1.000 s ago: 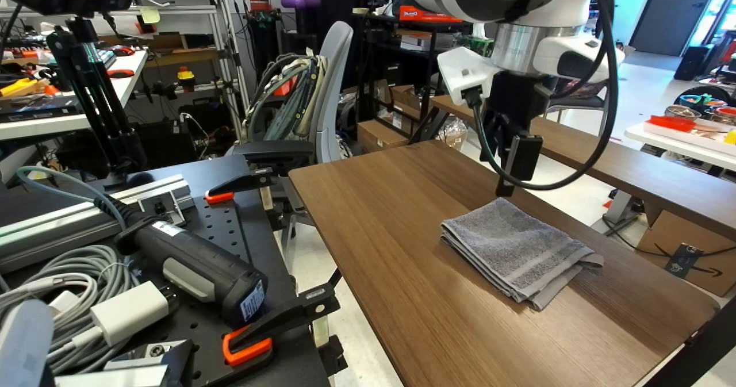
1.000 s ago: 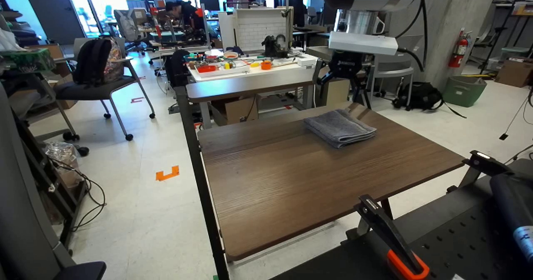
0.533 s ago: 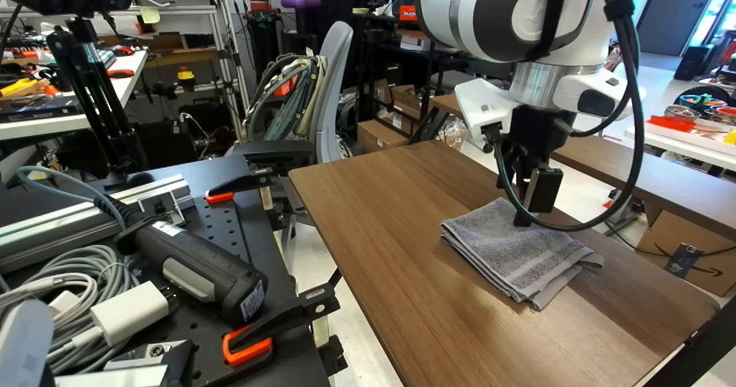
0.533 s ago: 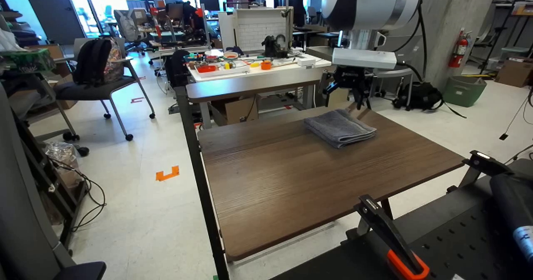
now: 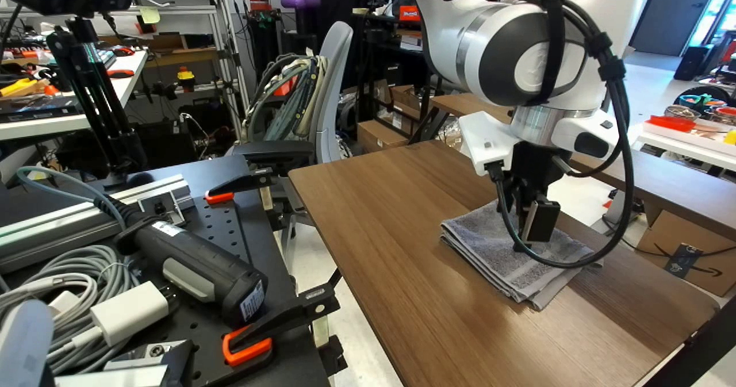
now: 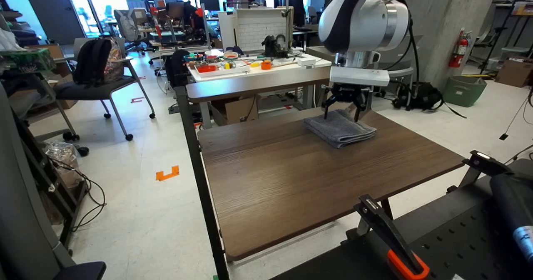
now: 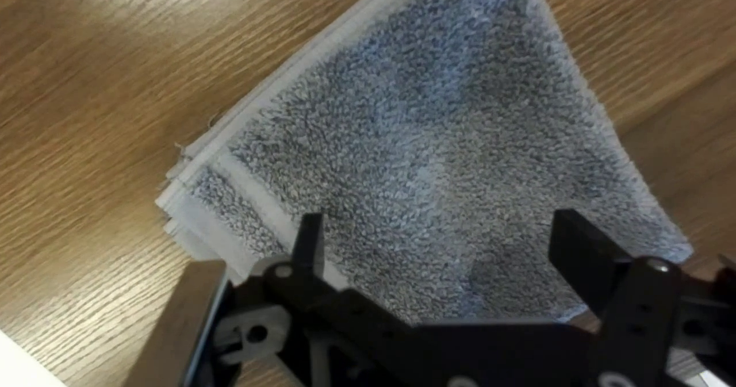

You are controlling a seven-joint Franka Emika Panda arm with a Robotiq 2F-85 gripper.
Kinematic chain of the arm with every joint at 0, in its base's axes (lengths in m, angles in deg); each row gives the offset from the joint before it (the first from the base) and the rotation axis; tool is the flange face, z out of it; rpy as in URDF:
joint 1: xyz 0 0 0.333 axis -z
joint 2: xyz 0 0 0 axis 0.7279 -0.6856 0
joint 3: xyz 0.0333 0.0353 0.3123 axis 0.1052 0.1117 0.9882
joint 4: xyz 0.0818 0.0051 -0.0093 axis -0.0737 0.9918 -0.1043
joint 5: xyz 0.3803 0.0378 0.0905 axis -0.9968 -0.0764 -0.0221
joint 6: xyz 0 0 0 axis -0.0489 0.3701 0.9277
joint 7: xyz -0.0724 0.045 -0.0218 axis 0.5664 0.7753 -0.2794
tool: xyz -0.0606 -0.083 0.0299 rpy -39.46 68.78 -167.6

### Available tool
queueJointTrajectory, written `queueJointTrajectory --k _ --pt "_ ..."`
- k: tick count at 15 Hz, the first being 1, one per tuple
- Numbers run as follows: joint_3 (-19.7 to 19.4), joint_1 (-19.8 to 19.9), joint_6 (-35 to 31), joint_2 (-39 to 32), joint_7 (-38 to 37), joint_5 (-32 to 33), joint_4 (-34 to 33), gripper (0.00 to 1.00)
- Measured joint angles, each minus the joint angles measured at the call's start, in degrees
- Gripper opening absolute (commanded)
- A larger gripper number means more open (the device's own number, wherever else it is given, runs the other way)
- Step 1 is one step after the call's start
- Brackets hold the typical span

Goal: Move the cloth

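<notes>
Grey cloth [image 7: 425,145], folded, beneath the spread tool [image 6: 341,117]

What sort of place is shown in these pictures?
Probably a robotics lab or workshop, judging by the robot arm, the perforated black bench and the corded black device on it.
</notes>
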Motion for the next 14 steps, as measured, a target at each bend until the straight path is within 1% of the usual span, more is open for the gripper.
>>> queueJointTrajectory --k 5,8,14 --pt "0.0 -0.2 0.0 -3.8 0.0 0.1 -2.5 1.0" --pt "0.0 -0.6 0.0 -4.5 0.0 0.5 -3.1 1.0" --pt "0.0 -3.8 -0.6 -4.5 0.2 2.0 -2.2 1.0"
